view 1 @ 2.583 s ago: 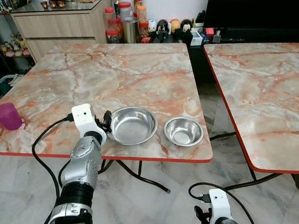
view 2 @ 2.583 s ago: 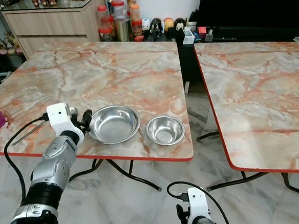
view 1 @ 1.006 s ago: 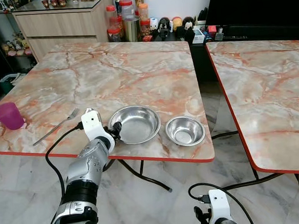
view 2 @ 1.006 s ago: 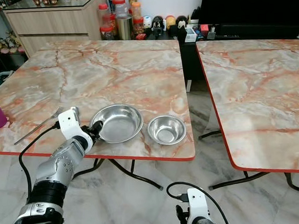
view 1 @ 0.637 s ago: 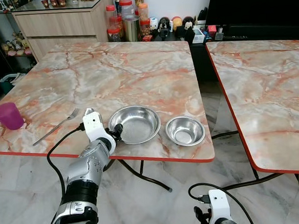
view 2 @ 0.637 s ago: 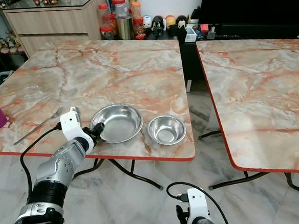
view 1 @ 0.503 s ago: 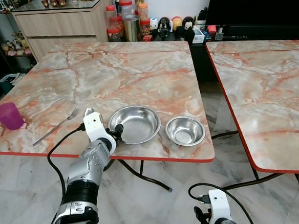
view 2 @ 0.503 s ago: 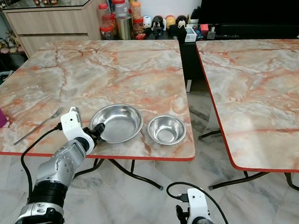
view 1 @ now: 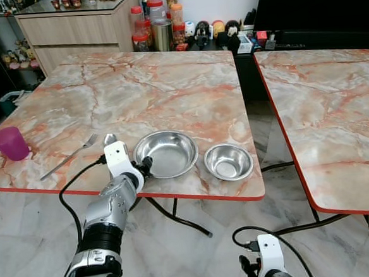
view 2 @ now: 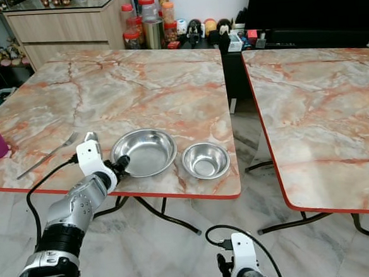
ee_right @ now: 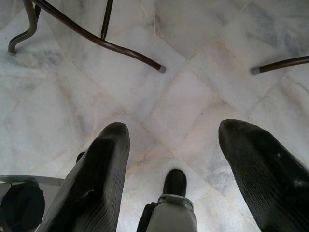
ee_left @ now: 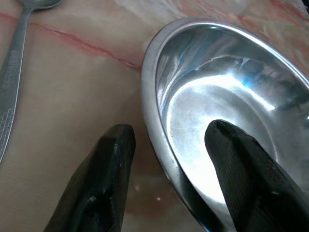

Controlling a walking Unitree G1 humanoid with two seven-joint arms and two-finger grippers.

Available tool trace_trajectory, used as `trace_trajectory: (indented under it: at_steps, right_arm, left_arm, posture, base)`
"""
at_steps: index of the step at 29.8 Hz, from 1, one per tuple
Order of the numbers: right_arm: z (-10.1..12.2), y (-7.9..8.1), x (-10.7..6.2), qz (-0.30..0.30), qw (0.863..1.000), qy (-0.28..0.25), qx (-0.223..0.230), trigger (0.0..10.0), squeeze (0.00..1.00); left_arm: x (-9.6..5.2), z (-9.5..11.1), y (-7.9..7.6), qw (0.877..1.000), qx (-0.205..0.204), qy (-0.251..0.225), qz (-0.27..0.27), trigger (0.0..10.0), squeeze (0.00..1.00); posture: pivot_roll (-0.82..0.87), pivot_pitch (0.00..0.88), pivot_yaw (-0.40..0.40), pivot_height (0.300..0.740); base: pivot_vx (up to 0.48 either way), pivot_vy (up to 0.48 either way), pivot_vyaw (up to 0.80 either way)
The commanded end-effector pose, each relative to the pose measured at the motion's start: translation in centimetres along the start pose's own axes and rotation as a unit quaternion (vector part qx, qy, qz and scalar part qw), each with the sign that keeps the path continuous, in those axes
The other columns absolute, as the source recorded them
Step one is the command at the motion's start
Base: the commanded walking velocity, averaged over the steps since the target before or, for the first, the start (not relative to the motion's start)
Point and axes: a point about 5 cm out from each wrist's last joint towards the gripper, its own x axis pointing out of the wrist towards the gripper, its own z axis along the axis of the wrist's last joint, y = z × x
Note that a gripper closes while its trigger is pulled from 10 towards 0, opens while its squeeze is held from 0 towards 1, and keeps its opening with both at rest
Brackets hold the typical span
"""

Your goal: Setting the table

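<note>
Left gripper (ee_left: 166,140): reaching over the near edge of the marble table (view 1: 168,82), sitting at the large steel bowl's (view 1: 165,154) near-left rim with its fingers parted around that rim, one fingertip inside the bowl and the other outside on the tabletop; whether either is pressing the metal I cannot tell
Large steel bowl: sitting upright near the table's front edge, its inside catching the light
Small steel bowl (view 1: 228,161): resting just to the right of the large bowl, apart from it
Spoon (ee_left: 12,58): lying on the marble just left of the large bowl, close beside the wrist
Fork (view 1: 70,156): lying farther left of the large bowl, slanted
Purple cup (view 1: 9,143): standing well left of the large bowl, by the table's left edge
Right gripper (ee_right: 173,140): hanging low over the tiled floor (ee_right: 193,63) in front of the table, fingers spread wide and holding nothing
</note>
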Motion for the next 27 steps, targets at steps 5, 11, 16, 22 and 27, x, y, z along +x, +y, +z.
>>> trace_trajectory:
  at_steps: [5, 11, 16, 22, 27]
  right_arm:
    - [0.0, 0.0, 0.0, -0.001, 1.000, 0.000, 0.006, 10.0, 0.00]
    - [0.0, 0.1, 0.0, 0.000, 1.000, 0.000, 0.006, 10.0, 0.00]
    - [0.1, 0.0, 0.0, 0.000, 1.000, 0.000, 0.005, 10.0, 0.00]
    - [0.2, 0.1, 0.1, 0.001, 1.000, -0.001, 0.004, 10.0, 0.00]
    - [0.5, 0.2, 0.1, 0.003, 1.000, -0.003, 0.002, 10.0, 0.00]
  left_arm:
    - [0.1, -0.1, 0.1, 1.000, 0.015, 0.013, 0.012, 0.0, 0.00]
    - [0.1, -0.1, 0.2, 1.000, 0.012, 0.014, 0.017, 0.0, 0.00]
    - [0.1, 0.0, 0.5, 1.000, 0.008, 0.015, 0.024, 0.0, 0.00]
    - [0.1, 0.3, 1.1, 0.999, 0.004, 0.013, 0.035, 0.0, 0.00]
    - [0.0, 0.5, 1.4, 0.999, -0.004, 0.007, 0.040, 0.0, 0.00]
  posture:
    - [-0.02, 0.000, 0.006, 0.728]
    - [-0.02, 0.000, 0.006, 0.728]
    - [-0.01, 0.000, 0.004, 0.728]
    - [-0.01, 0.000, 0.000, 0.728]
    - [-0.01, 0.000, -0.003, 0.728]
  base:
    - [0.000, 0.000, 0.00]
    - [0.000, 0.000, 0.00]
    - [0.000, 0.000, 0.00]
    - [0.000, 0.000, 0.00]
    - [0.000, 0.000, 0.00]
